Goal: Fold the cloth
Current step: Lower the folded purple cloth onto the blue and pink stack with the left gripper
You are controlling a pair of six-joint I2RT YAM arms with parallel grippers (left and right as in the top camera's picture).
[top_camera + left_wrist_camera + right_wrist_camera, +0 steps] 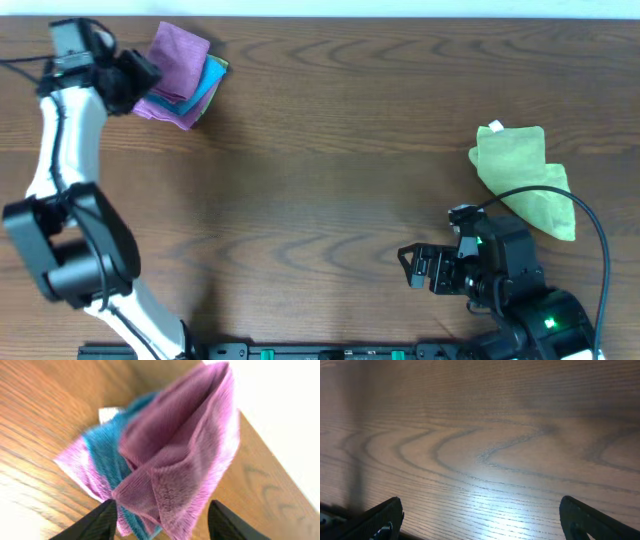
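The lilac-purple cloth (176,52) lies folded at the table's far left on top of a bright blue cloth (211,84). In the left wrist view the cloth (175,455) bulges up in loose folds, with the blue cloth (107,450) showing under it. My left gripper (142,88) sits at the pile's left edge. Seen from the wrist, the left gripper (162,525) is open, its two dark fingers standing either side of the cloth's near corner. My right gripper (412,265) hovers open over bare table at the front right, and the right gripper (482,520) has nothing between its fingers.
A lime-green cloth (525,175) with a white tag (493,127) lies crumpled at the right, behind the right arm. The table's far edge runs just past the purple pile. A black rail lines the front edge.
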